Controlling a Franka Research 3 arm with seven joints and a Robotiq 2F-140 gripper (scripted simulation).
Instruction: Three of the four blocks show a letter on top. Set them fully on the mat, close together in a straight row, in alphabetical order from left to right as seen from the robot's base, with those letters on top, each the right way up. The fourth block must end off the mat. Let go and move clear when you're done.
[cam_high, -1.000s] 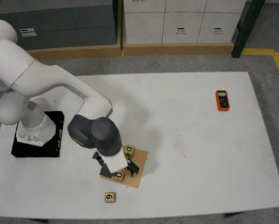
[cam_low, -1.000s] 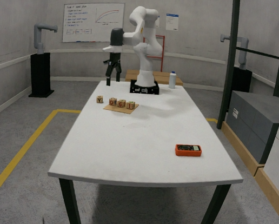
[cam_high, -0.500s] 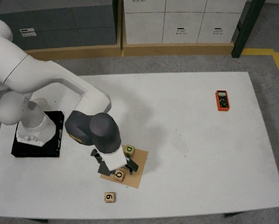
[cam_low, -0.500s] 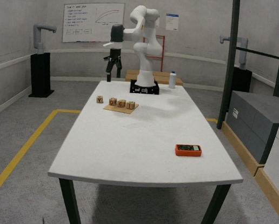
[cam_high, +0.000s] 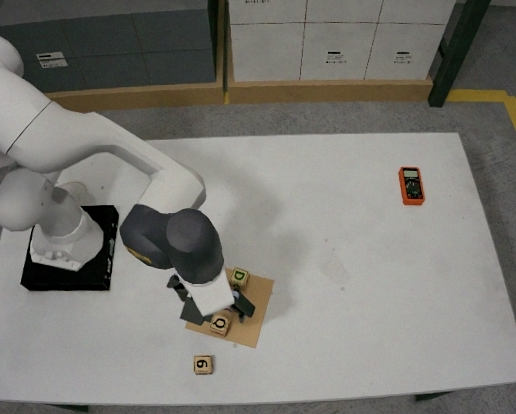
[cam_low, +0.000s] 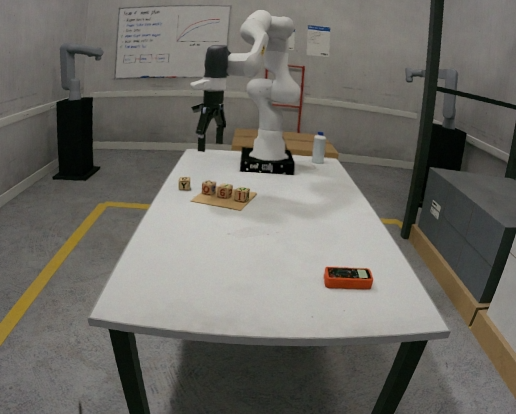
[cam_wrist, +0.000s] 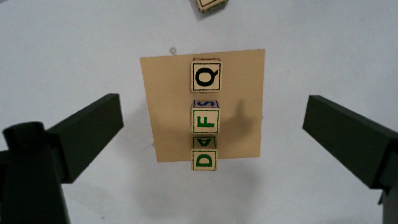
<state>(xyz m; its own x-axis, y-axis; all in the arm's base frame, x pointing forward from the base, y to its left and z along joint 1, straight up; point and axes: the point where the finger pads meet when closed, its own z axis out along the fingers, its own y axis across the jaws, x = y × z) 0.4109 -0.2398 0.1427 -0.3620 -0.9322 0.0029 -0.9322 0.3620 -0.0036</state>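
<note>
Whiteboard (cam_low: 173, 42) only in exterior view; F block (cam_wrist: 205, 120) letter readable only in wrist view; jaws (cam_high: 214, 309) (cam_low: 211, 142) apart.

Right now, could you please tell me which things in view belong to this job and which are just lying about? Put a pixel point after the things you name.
Part of the job:
- D block (cam_high: 239, 277) (cam_wrist: 204, 160)
- F block (cam_wrist: 205, 121)
- Q block (cam_high: 220, 324) (cam_wrist: 206, 76)
- fourth block (cam_high: 203, 365) (cam_low: 184, 184), off the mat
- mat (cam_high: 260, 312) (cam_low: 220, 202) (cam_wrist: 240, 85)
- gripper (cam_low: 210, 143)

Just lying about:
- multimeter (cam_high: 412, 186) (cam_low: 348, 278)
- bottle (cam_low: 318, 148)
</note>
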